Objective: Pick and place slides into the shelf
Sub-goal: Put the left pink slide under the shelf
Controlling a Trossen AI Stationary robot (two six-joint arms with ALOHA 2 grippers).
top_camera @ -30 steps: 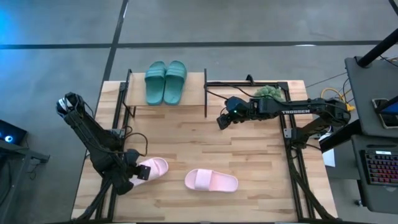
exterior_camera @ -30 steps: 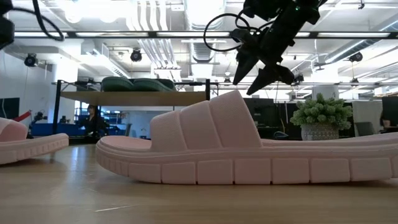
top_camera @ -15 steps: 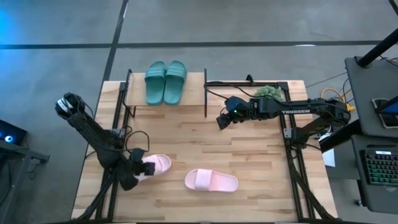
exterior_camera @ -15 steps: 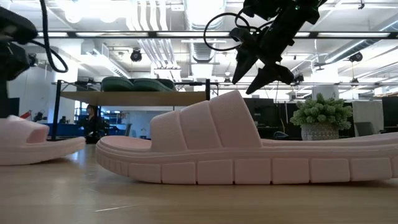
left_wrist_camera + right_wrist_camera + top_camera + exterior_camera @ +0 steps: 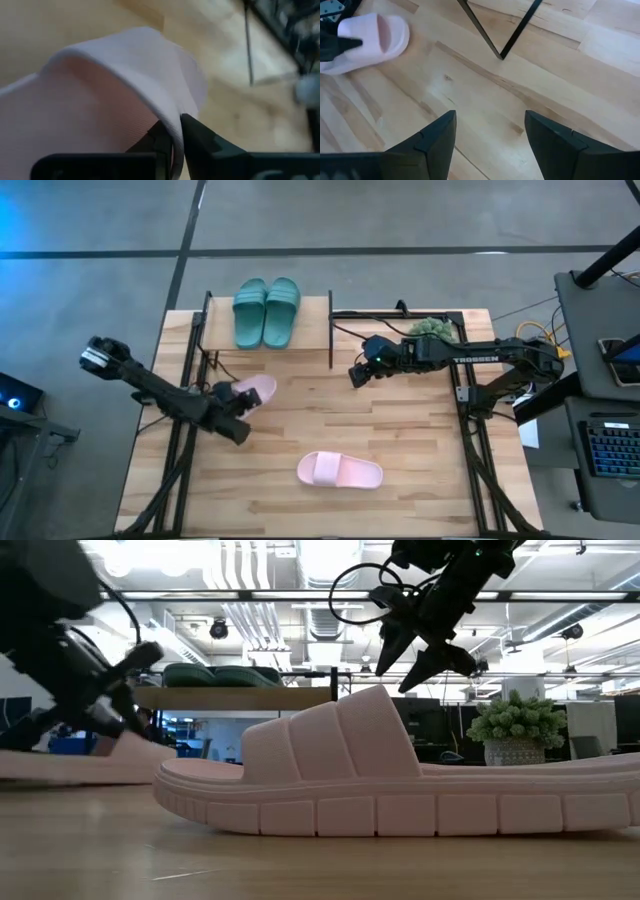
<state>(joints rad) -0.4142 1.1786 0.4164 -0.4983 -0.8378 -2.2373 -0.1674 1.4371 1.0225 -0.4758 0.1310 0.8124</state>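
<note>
Between the left gripper's two dark fingers sits the thin strap edge of a pink slide — pinched tight. It looks light and bendy. It rests on the table near the shelf. The right gripper waits above the table, fingers apart.

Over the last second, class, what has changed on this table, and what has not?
The left gripper closed on one pink slide and moved it from the table's near edge toward the shelf. The other pink slide, the green pair and the open right gripper stayed put.
</note>
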